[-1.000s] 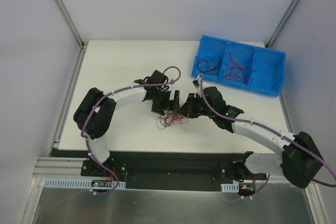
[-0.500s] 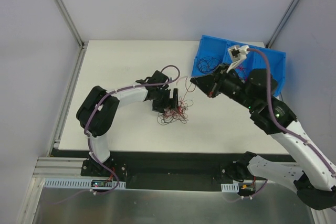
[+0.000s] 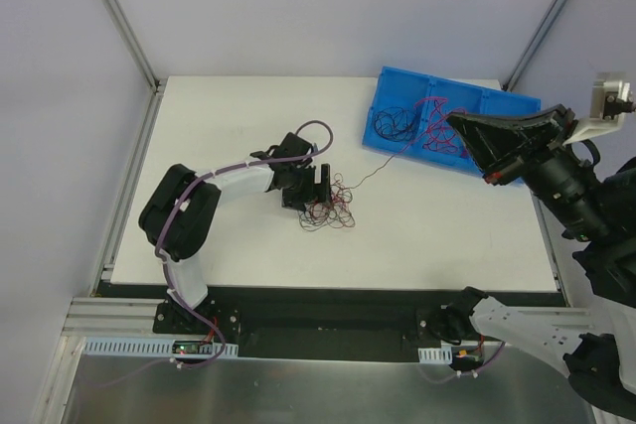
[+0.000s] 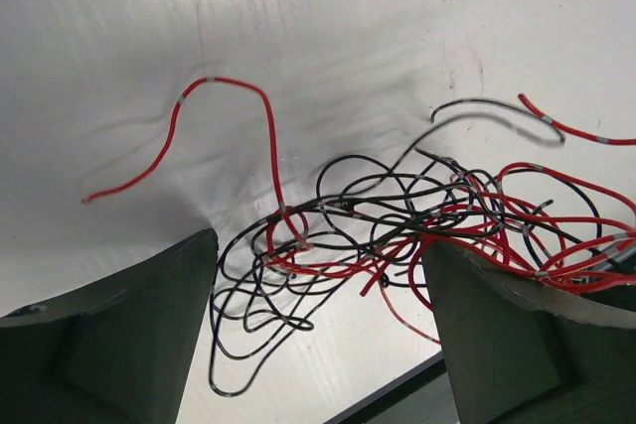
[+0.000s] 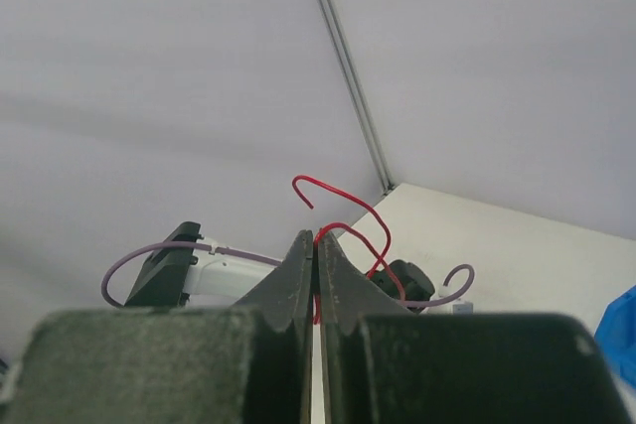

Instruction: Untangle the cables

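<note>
The cables (image 3: 330, 209) lie as a tangle of thin red and black wires on the white table. In the left wrist view the tangle (image 4: 397, 235) sits between and beyond the wide-apart fingers (image 4: 109, 345) of my left gripper (image 4: 318, 245), which is open and holds nothing. From above, the left gripper (image 3: 316, 186) stands at the pile's upper left edge. My right gripper (image 3: 454, 124) is raised high over the blue bin and is shut on one red cable (image 5: 350, 208), which stretches as a thin strand (image 3: 383, 166) back to the pile.
A blue bin (image 3: 412, 81) with three compartments stands at the back right. It has black wires (image 3: 393, 124) in the left one and red wires (image 3: 442, 138) in the middle one. The table's front edge (image 3: 328, 290) lies near the arm bases.
My right arm has swung up and to the right, from the pile to above the bin, drawing one red cable out. The left gripper stayed at the pile and narrowed slightly.
</note>
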Robot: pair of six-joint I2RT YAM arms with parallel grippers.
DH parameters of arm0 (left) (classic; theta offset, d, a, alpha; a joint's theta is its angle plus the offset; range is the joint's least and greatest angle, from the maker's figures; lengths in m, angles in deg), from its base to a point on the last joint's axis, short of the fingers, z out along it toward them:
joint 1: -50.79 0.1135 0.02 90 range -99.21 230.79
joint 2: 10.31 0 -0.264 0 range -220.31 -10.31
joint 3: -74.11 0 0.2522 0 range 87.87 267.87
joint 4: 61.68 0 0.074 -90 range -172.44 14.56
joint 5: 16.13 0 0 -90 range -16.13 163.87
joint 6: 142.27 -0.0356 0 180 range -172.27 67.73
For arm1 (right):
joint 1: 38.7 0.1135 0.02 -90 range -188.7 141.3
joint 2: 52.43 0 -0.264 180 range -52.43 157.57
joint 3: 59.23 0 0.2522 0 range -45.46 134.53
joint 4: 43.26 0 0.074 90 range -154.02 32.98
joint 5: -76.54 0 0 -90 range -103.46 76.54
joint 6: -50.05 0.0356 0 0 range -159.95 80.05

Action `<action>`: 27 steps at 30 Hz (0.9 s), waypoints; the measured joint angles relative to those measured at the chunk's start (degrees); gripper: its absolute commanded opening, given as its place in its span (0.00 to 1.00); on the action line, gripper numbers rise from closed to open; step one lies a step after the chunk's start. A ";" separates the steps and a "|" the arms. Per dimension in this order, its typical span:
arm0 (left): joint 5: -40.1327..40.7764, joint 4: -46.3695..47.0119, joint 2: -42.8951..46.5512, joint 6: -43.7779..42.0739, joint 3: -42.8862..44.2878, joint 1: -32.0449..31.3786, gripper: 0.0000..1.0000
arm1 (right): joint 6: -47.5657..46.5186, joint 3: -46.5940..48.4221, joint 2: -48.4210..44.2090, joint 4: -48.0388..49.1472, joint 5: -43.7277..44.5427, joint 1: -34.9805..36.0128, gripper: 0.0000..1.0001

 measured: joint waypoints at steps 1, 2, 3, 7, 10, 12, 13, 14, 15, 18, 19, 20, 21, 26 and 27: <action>0.00 0.13 0.11 0.00 -0.13 0.09 0.84 | -0.46 0.57 -0.07 -0.07 0.24 0.00 0.01; 0.07 0.35 0.31 0.00 -0.33 0.17 0.84 | -1.11 1.29 -0.04 -0.26 0.44 0.00 0.00; 0.15 0.57 0.57 -0.02 -0.61 0.37 0.84 | -1.79 1.92 0.13 -0.70 0.55 0.00 0.00; 0.79 0.66 1.40 -0.04 -1.62 0.98 0.84 | -5.05 7.89 3.10 -4.11 0.92 0.00 0.00; 0.57 0.90 1.42 -0.02 -1.90 1.73 0.84 | -7.85 18.27 8.17 -7.87 0.68 0.00 0.00; 0.13 1.36 1.42 0.07 -2.32 2.54 0.84 | -9.77 25.86 11.63 -8.83 0.13 0.00 0.00; 0.02 1.55 1.53 0.11 -2.49 2.93 0.84 | -10.49 27.78 12.39 -8.63 0.02 0.00 0.00; 0.02 1.84 1.66 0.17 -2.69 3.50 0.84 | -11.43 29.38 12.79 -8.24 0.04 0.00 0.00; 0.02 2.14 1.86 0.20 -2.97 3.98 0.84 | -12.37 30.21 12.81 -7.82 0.26 0.00 0.00; 0.11 2.56 2.64 0.20 -3.85 5.33 0.85 | -14.88 30.42 11.34 -6.69 1.62 0.00 0.00; 0.13 2.56 2.91 0.20 -4.11 5.70 0.85 | -15.72 30.38 10.88 -6.12 2.45 0.00 0.01; 0.15 2.58 3.19 0.22 -4.42 5.97 0.85 | -16.41 30.21 10.49 -5.57 3.37 0.00 0.00; 0.17 2.58 3.41 0.20 -4.63 6.12 0.86 | -17.18 29.77 10.14 -4.92 4.37 0.00 0.00; 0.61 2.78 5.35 0.44 -6.75 7.34 0.87 | -20.61 26.51 9.70 -4.33 9.64 0.00 0.00; 0.59 2.78 5.90 0.70 -7.39 8.00 0.87 | -21.38 25.83 9.68 -4.44 10.73 0.00 0.00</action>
